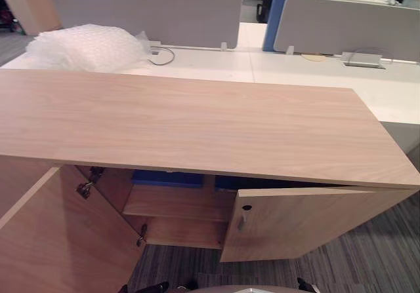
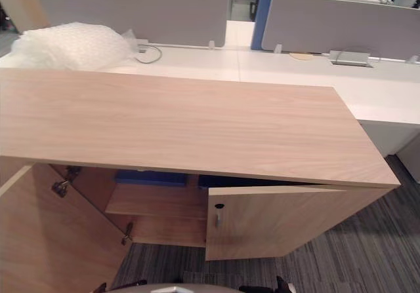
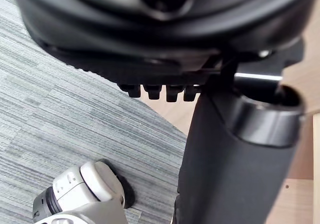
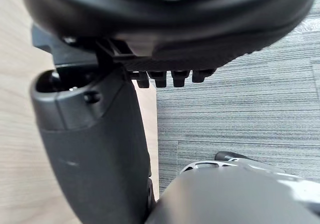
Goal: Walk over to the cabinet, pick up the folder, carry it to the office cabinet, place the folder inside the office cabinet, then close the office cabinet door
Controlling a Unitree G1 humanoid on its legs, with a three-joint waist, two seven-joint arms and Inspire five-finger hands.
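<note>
Blue folder (image 1: 167, 178) lies on the upper shelf (image 1: 177, 204) inside the low light-wood cabinet (image 1: 197, 122). A strip of it shows under the top, away from both hands. The dark left hand (image 3: 150, 38) and dark right hand (image 4: 165, 28) hang empty with their fingers relaxed. Each is beside a wood panel, over grey striped carpet (image 3: 60, 108). The cabinet's left door (image 1: 52, 240) stands wide open and its right door (image 1: 295, 224) is ajar. Behind, crumpled bubble wrap (image 1: 85, 47) rests on a white desk (image 1: 315, 70).

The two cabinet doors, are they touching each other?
Apart. The left eye view shows the left door swung wide and the right door ajar, with the shelf between them.
</note>
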